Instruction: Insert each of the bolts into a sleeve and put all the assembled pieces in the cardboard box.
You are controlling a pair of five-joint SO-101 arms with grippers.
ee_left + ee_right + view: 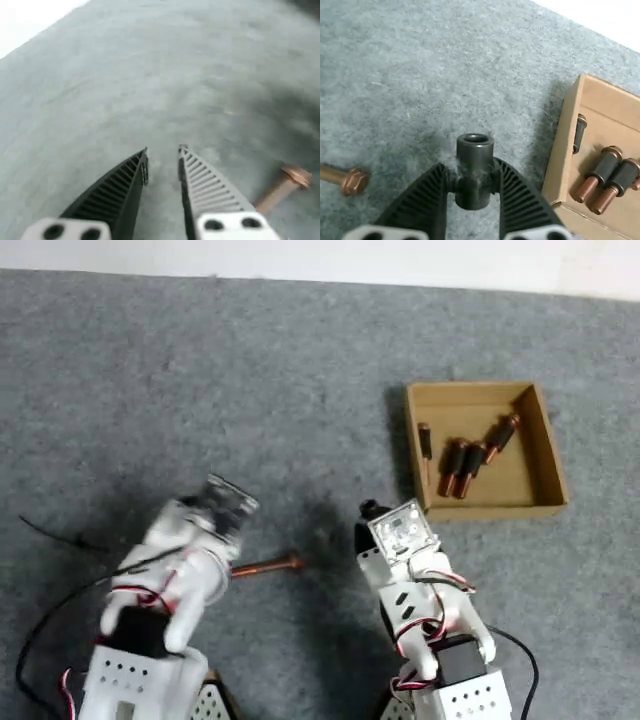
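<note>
– Pinching the black sleeve point(475, 167) between its fingers, the right claw point(474, 176) hangs near the cardboard box point(486, 393).
– And the loose bolt?
– The copper bolt point(266, 565) lies flat on the grey desk point(200, 360) between the arms, just beside the left claw point(162, 159), which is spread and holds nothing.
– Box contents?
– Assembled pieces point(462, 468) lie inside.

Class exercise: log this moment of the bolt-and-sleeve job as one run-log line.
left gripper: open, empty, bolt beside it | right gripper: shut on sleeve | cardboard box: assembled pieces inside
</note>
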